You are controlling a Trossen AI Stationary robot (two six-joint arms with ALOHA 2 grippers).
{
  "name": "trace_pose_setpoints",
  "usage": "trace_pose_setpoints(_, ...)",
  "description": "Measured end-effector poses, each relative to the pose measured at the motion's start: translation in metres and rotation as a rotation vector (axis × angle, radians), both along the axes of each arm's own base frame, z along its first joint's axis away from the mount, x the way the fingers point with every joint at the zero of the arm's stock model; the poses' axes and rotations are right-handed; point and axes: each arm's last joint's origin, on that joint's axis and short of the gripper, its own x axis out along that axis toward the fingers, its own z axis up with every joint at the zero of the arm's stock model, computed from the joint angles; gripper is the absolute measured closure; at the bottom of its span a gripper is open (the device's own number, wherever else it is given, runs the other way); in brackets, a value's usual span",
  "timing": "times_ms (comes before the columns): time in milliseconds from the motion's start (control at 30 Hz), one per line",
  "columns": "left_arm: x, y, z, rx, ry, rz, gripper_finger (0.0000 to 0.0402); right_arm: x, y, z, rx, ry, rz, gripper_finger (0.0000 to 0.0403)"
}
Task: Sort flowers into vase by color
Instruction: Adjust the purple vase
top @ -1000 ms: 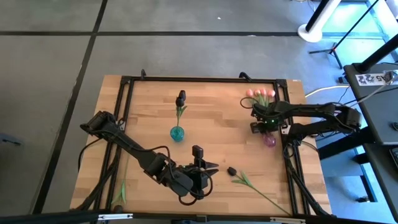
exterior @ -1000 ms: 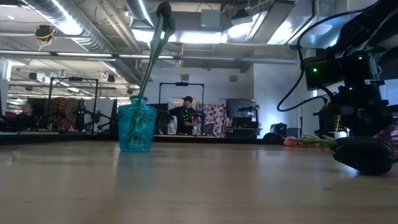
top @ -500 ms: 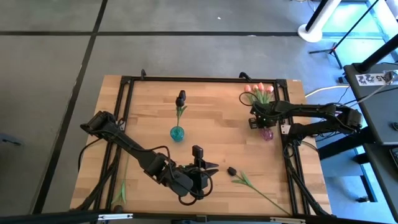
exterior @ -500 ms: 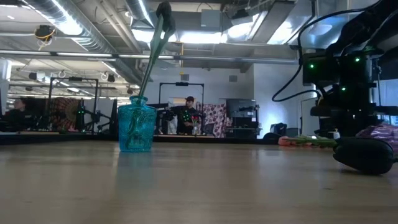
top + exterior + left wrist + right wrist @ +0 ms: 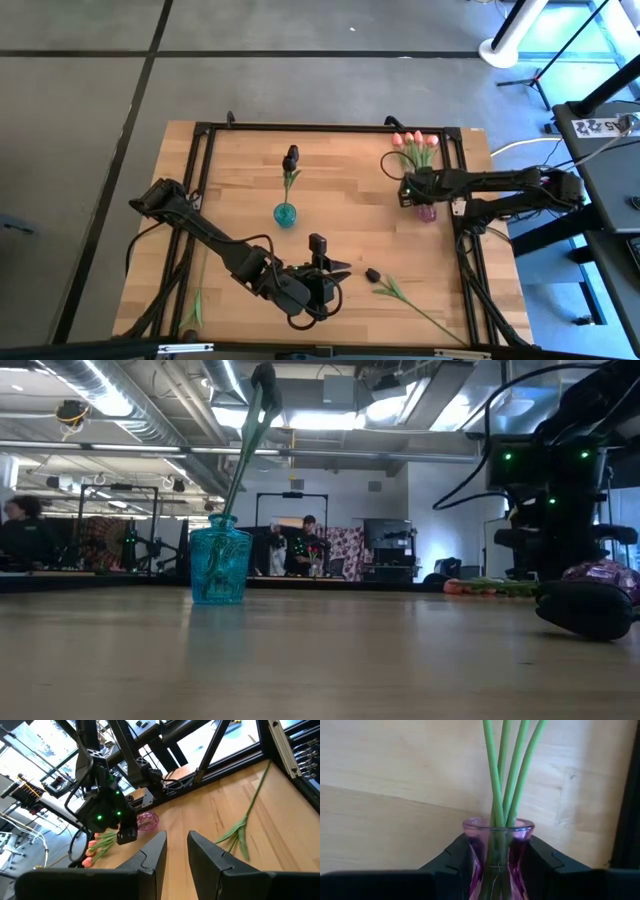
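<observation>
Currently the right gripper (image 5: 496, 857) clamps the pink vase (image 5: 497, 851) holding four green stems (image 5: 506, 775), while the left gripper (image 5: 176, 851) rests narrowly parted, empty.

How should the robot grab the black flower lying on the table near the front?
Pinch the thin green stem, coming straight down from above. The black tulip lies flat on the table, so only the top of it is free. The bare stem past the leaves gives the left gripper a clean, narrow place to pinch.
</observation>
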Motion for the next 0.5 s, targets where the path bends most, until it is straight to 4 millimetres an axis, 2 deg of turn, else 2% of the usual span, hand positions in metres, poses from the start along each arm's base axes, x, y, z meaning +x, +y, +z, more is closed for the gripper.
trace_pose_setpoints(500,0.0,0.0,0.0,0.004,-0.003,0.009,0.0328,0.008,0.028,0.002,-0.169,-0.043,0.031,0.0278)
